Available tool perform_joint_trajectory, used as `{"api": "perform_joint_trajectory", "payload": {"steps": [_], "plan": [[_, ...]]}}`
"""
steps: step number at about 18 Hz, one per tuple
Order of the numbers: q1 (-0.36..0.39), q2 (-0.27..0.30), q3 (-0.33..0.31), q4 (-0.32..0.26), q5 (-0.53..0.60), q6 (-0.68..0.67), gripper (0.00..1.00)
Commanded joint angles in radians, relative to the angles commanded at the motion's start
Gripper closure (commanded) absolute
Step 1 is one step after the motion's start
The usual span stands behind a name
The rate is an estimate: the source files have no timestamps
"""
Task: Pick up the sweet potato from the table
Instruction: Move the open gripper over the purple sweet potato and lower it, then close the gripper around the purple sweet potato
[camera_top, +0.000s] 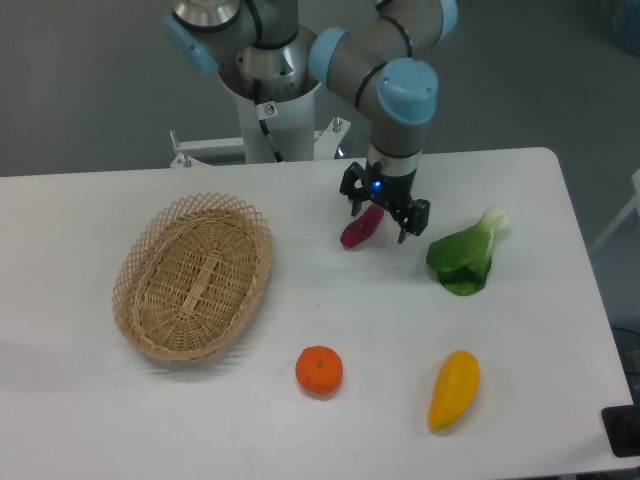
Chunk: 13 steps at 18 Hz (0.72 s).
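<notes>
**Alignment over the sweet potato before descent**

The sweet potato (358, 229) is lying on the table (300, 420), its long axis running diagonally, right of the basket (193, 276) and left of the bok choy (464, 256); the gripper (384, 212) is hanging over its upper end with fingers spread wide and holding nothing; the lower end is showing clear. For a sound grasp, the jaws should be centring on the tuber's middle and closing across its narrow width before lowering.
</notes>
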Motion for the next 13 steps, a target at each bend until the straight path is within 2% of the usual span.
{"api": "perform_joint_trajectory", "payload": {"steps": [1,2,10,13], "plan": [[-0.005,0.005,0.006,-0.011,0.024,0.005,0.0],[-0.005,0.006,-0.02,-0.008,0.035,0.011,0.0],[-0.015,-0.006,-0.07,0.0,0.042,0.023,0.0],[-0.028,-0.038,-0.067,0.002,0.043,0.017,0.0]]}}
